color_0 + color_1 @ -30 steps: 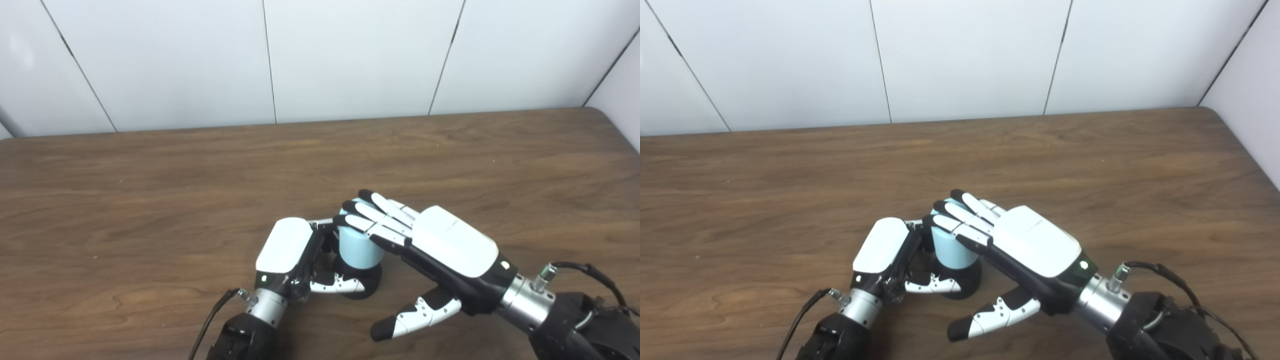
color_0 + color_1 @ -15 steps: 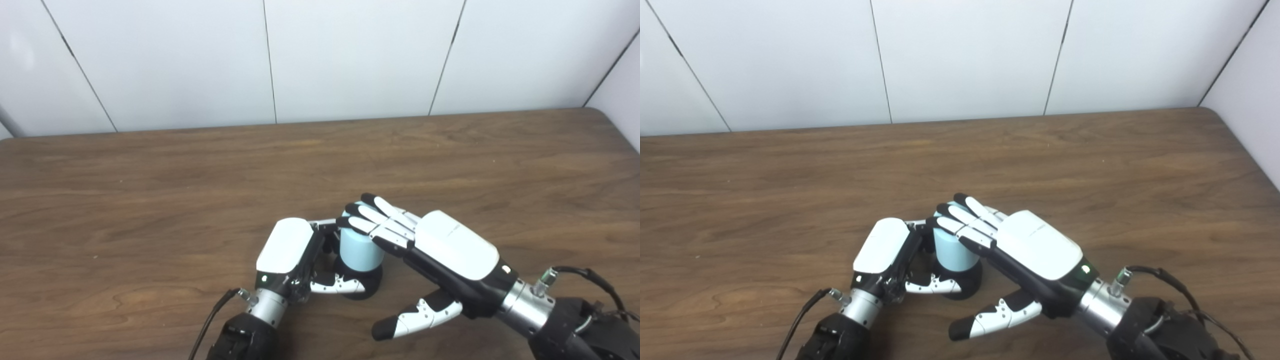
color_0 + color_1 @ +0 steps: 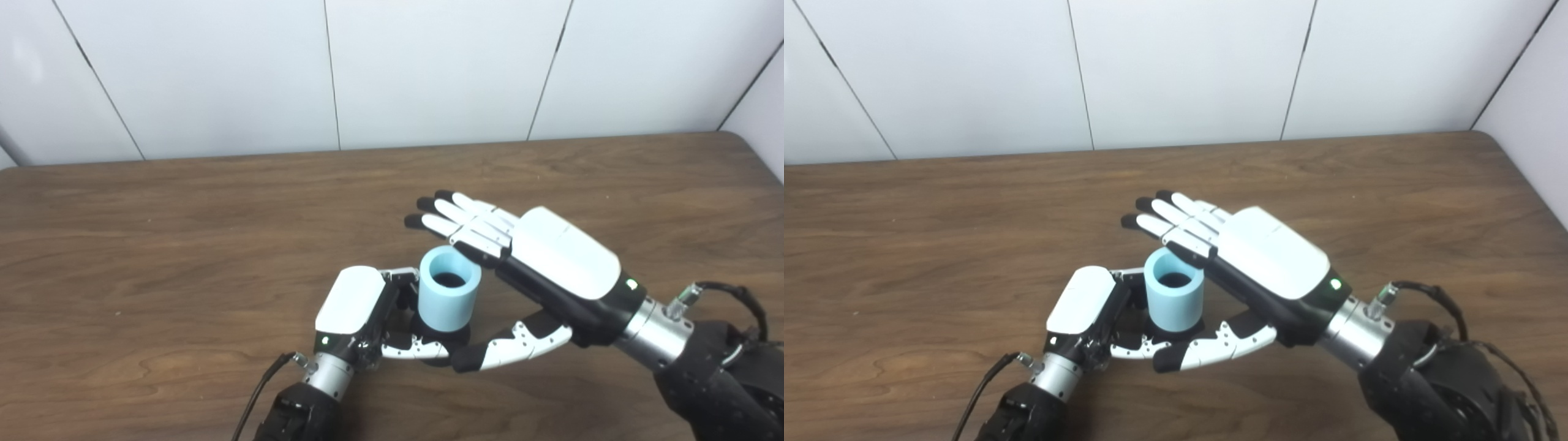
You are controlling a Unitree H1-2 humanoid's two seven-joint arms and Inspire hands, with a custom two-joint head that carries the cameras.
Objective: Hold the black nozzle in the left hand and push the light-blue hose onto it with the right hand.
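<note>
The light-blue hose (image 3: 447, 301), a short tube, stands upright with its open end up on the black nozzle (image 3: 458, 335), near the front middle of the table. My left hand (image 3: 354, 304) is shut on the black nozzle from the left, its thumb along the base. My right hand (image 3: 554, 264) is open with its fingers (image 3: 456, 213) straight, held above and behind the hose's rim. Its thumb (image 3: 508, 350) reaches in front of the nozzle's base. The hose also shows in the right eye view (image 3: 1174, 300).
The brown wooden table (image 3: 184, 233) runs back to a white panelled wall (image 3: 429, 67). The table's right corner is at the far right (image 3: 744, 144). A black cable (image 3: 260, 386) trails from my left wrist.
My right hand has lifted off the top of the hose and moved back, so the hose's open end shows. Its thumb has moved back to the front of the nozzle's base. The left hand has stayed put.
</note>
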